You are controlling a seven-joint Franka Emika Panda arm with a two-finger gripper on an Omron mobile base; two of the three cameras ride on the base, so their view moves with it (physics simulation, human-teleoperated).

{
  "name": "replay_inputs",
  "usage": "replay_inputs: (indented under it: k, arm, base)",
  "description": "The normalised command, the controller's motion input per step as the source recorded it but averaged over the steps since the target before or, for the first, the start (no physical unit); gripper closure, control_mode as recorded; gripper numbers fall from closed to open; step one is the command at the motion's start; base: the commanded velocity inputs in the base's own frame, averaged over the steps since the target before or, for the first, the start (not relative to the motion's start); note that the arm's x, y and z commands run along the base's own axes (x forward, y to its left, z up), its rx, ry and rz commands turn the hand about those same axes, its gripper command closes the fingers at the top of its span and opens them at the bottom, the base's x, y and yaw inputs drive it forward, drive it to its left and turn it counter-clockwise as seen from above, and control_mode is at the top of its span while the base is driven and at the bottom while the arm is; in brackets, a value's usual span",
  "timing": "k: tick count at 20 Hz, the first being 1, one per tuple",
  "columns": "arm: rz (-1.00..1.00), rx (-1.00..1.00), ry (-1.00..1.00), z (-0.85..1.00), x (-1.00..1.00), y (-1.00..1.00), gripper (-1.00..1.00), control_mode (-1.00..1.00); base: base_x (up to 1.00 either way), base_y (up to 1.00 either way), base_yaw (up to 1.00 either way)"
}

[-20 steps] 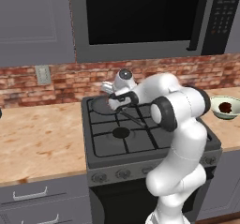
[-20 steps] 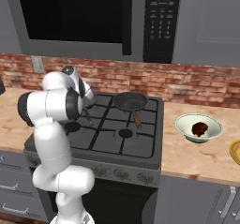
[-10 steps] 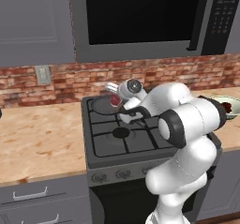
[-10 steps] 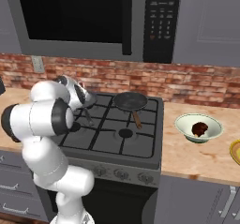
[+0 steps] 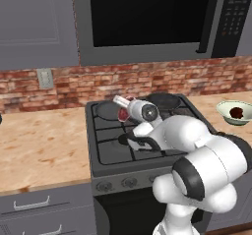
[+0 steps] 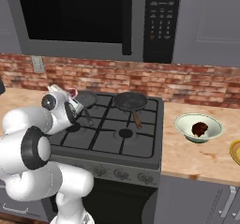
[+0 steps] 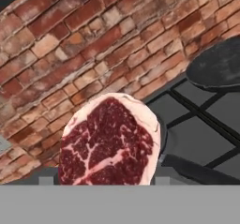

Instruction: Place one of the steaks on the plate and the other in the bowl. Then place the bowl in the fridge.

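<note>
My gripper (image 5: 124,110) is shut on the red marbled steak (image 5: 122,114) and holds it above the back left of the stove (image 5: 147,145). From the right, the gripper (image 6: 69,95) is seen over the same corner. In the hand view the steak (image 7: 110,143) hangs between the fingers in front of the brick wall. The darker steak (image 6: 200,128) lies in the pale bowl (image 6: 185,123) on the counter right of the stove. That bowl (image 5: 227,110) also sits at the right edge of the left base view. A sliver of the yellow plate (image 6: 236,151) is at the far right. The fridge is out of view.
A dark pan (image 6: 129,101) with its handle pointing forward sits on the back right burner. A second dark pan (image 6: 87,98) is on the back left burner, beside the gripper. A microwave (image 6: 84,17) hangs low over the stove. Tan counter (image 5: 44,145) stretches left of the stove.
The hand has come down a little with the red steak in it, and the arm's elbow has swung forward and to the right over the stove front. The bowl has not moved.
</note>
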Motion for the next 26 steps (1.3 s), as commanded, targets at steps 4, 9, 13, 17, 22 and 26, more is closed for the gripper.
replay_inputs:
  k: [4,9,13,17,22,26]
  arm:
    - [0.00,0.05,-0.03,0.59,-0.68,-0.05,1.00,-1.00]
    - [0.00,0.05,-0.01,0.63,-0.52,-0.09,1.00,-1.00]
    - [0.00,0.05,0.00,0.64,-0.41,-0.08,1.00,-1.00]
    - [0.00,0.04,0.00,0.46,-0.40,-0.08,1.00,-1.00]
    - [-0.02,0.04,0.03,0.21,-0.45,-0.15,1.00,-1.00]
    - [-0.06,0.07,0.29,0.42,-0.20,-0.32,1.00,-1.00]
  base:
    - [0.00,0.00,0.00]
    - [0.00,0.00,0.00]
    - [0.00,0.00,0.00]
    - [0.00,0.00,0.00]
    - [0.00,0.00,0.00]
    - [0.00,0.00,0.00]
